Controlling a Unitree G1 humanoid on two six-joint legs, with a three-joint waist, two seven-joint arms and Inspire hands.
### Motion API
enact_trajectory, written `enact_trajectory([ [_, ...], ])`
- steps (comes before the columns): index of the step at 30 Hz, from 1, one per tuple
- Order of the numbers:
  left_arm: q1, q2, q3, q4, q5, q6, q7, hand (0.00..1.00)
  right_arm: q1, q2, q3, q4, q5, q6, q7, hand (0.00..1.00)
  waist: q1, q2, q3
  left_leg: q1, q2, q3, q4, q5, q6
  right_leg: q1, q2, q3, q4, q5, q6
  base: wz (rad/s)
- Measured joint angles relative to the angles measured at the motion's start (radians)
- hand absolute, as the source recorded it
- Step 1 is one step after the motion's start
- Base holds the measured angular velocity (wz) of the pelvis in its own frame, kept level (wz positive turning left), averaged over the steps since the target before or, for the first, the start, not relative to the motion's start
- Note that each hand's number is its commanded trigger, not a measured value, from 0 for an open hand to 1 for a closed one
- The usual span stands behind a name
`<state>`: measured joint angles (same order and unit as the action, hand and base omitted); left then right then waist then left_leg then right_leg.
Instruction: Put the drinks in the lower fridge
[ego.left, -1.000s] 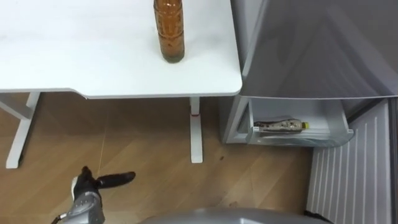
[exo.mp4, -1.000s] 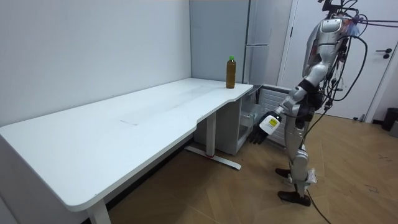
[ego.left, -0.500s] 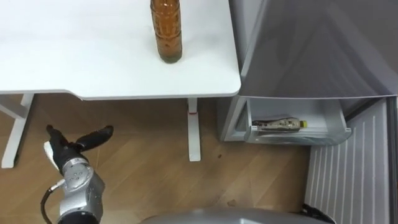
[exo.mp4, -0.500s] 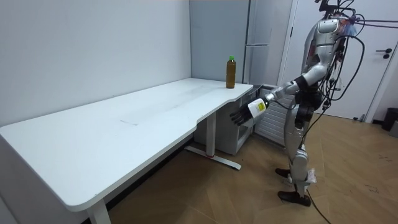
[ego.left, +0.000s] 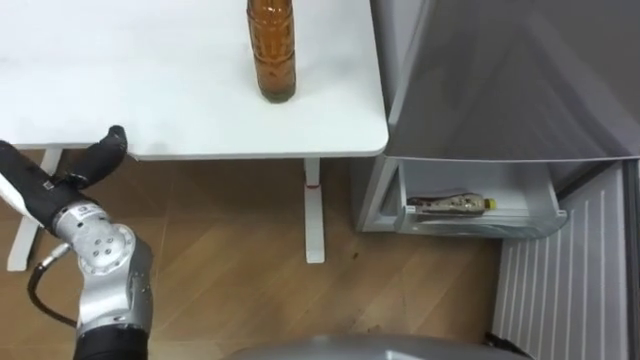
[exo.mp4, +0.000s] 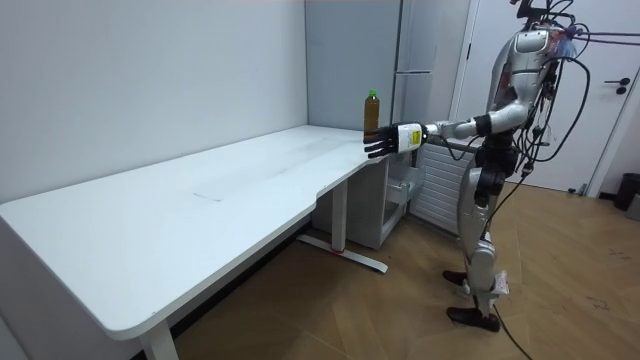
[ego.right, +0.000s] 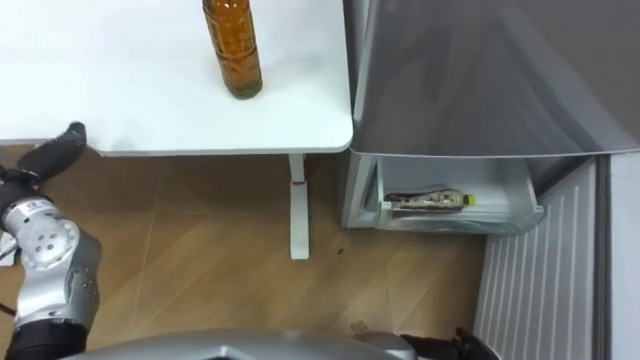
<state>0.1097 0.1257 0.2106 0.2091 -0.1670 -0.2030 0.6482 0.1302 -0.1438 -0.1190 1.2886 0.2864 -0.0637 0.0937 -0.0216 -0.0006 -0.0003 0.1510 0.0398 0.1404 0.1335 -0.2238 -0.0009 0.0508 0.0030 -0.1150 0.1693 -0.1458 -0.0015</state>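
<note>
A brown drink bottle (ego.left: 272, 50) with a green cap stands upright near the right end of the white table (ego.left: 150, 100); the room view shows the bottle (exo.mp4: 371, 115) at the table's fridge end. My left hand (ego.left: 45, 188) is raised at the table's front edge, well left of the bottle, open with fingers straight and thumb spread, holding nothing. In the room view the left hand (exo.mp4: 378, 142) is stretched out just below and in front of the bottle. A second bottle (ego.left: 450, 204) lies on its side in the open lower fridge drawer (ego.left: 545, 215).
The grey fridge (ego.left: 500, 80) stands right of the table, and its open lower door (ego.left: 570, 270) reaches toward me at the right. A white table leg (ego.left: 314, 215) stands under the table's right end. I stand on the wooden floor (ego.left: 230, 260) facing them.
My left arm has swung up from beside my hip to table height, the hand moving toward the table edge and the bottle. The bottles have not moved.
</note>
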Motion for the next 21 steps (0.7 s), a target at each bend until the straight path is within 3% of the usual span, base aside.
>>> enact_trajectory([
  [6,0.002,0.0,-0.001,-0.09,0.103,0.0,-0.026,0.0,-0.001,0.0,-0.002,0.001,-0.009,0.0,0.014,0.0,-0.007,-0.002,-0.0007,-0.003,0.0,0.001,0.0,0.0,0.0,0.0,-0.001,0.001,-0.001,0.0,0.0,0.0],
  [15,0.002,0.006,-0.055,-0.11,0.09,0.004,-0.118,0.0,-0.032,-0.007,0.0,0.054,-0.001,0.001,0.031,0.0,-0.02,-0.003,0.0019,-0.005,0.0,-0.005,0.0,0.0,0.0,0.004,0.0,0.004,-0.002,0.0,0.0,0.0],
  [21,-0.005,0.019,-0.106,-0.213,0.09,0.01,-0.201,0.0,-0.048,-0.018,0.001,0.065,-0.022,0.0,0.072,0.0,-0.032,-0.004,0.0058,-0.003,0.0,-0.001,-0.002,0.0,0.0,0.002,0.002,0.011,-0.001,0.0,0.0,-0.02],
])
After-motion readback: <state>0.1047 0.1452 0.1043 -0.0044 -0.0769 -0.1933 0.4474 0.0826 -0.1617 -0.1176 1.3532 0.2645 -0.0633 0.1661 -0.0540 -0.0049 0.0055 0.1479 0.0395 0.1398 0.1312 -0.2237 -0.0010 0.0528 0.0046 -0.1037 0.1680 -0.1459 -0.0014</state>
